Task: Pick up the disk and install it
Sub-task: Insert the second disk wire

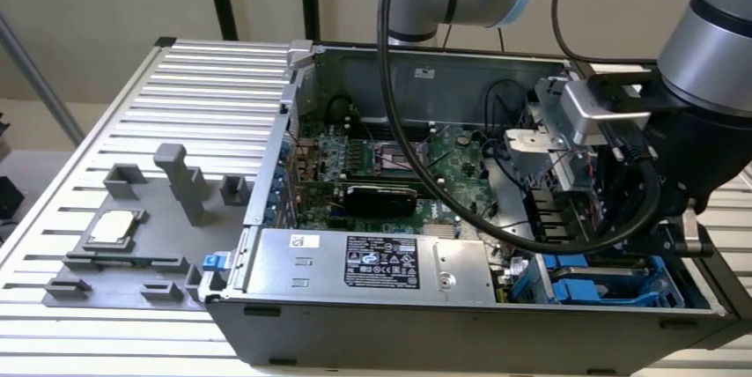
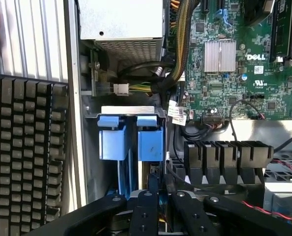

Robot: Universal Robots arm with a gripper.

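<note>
Black end effector (image 2: 158,206) above blue-railed disk (image 2: 131,137).

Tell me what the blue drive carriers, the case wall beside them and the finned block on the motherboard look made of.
Blue drive carriers: likely moulded plastic, with an even matte colour and soft edges.
Case wall: apparently bare sheet metal, grey with a dull sheen and folded edges.
Finned block: probably aluminium, pale silver with thin parallel fins.

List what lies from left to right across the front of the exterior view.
Grey fixture with the small square silver chip → large silver box with black label inside the open computer case → blue drive bay → the arm's black wrist housing above it.
</note>
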